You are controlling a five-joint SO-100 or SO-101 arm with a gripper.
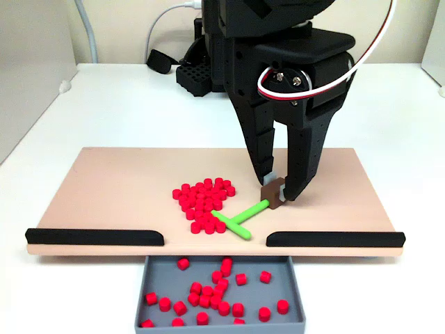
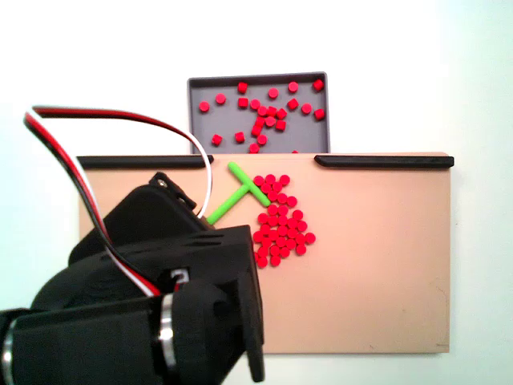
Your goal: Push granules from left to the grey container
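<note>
A pile of red granules (image 1: pixel 203 204) (image 2: pixel 279 220) lies near the middle of the tan board (image 1: pixel 104 195) (image 2: pixel 385 257). A green T-shaped pusher (image 1: pixel 240 221) (image 2: pixel 240 192) rests its crossbar against the pile's edge on the side nearest the tray. Its stem ends in a brown block, and my gripper (image 1: pixel 278 191) is shut on that block, pointing down at the board. The grey container (image 1: pixel 163 278) (image 2: pixel 309 136) sits against the board's edge below the gap between the strips and holds many loose granules (image 1: pixel 215 289) (image 2: pixel 264 108). In a fixed view my arm (image 2: pixel 144 305) hides the gripper.
Two black strips (image 1: pixel 94 236) (image 1: pixel 335 239) line the board's tray-side edge, with a gap between them. The arm's black base and cables (image 1: pixel 198 69) stand behind the board. White table surrounds the board.
</note>
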